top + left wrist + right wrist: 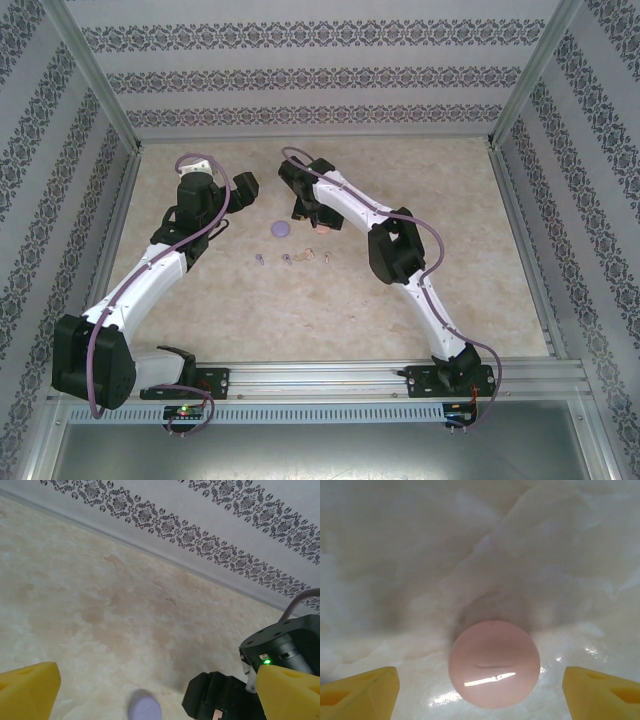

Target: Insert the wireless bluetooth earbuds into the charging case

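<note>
The earbuds lie in a row on the desk, apart from both pairs of fingers. The pink case sits untouched between the wide-spread right fingers. The left fingers, fully spread and empty, hover near the purple case.

Two round cases, roughly five earbuds

Pink case and lilac case lie on a beige marbled table between floral-banded white walls
</note>
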